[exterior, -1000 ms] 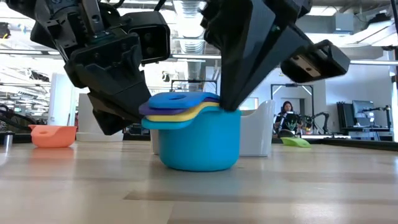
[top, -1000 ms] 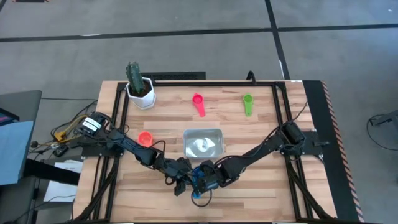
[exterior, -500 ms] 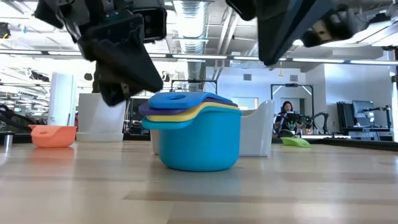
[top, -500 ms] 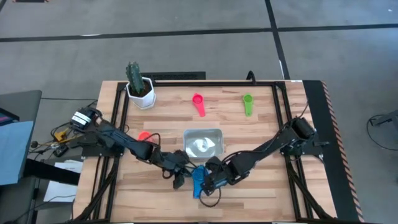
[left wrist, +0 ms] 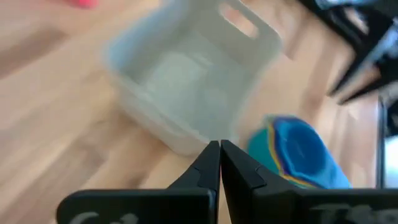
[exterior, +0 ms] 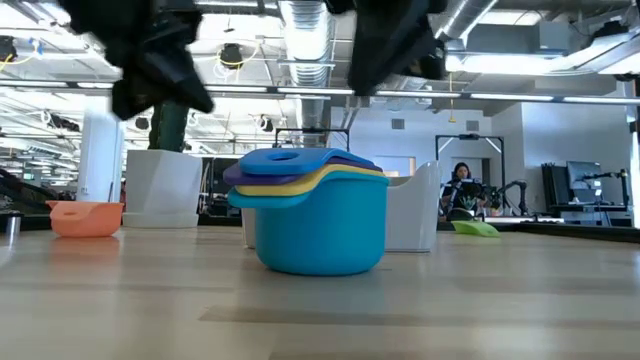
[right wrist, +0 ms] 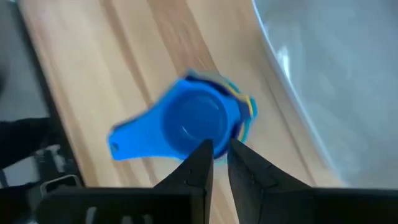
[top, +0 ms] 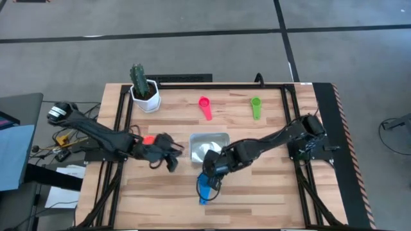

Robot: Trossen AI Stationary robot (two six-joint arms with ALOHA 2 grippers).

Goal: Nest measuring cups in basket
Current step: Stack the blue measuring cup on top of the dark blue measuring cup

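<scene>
An open-plan lab: exposed ceiling ducts, desks with monitors.

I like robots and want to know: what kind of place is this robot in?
Probably a robotics lab or workshop. Two dark robot arms reach over a wooden table fenced by a black frame. Beyond it the low view shows a big open room with bare ceiling pipes and a person sitting by screens.

**Cups and basket, current layout**

Nested stack of cups, blue on top over purple, yellow and teal, upright on table just near of the basket. Basket clear, shallow, mid-table. Orange-red cup left of basket. Pink cup and green cup lie apart, far side.
</scene>
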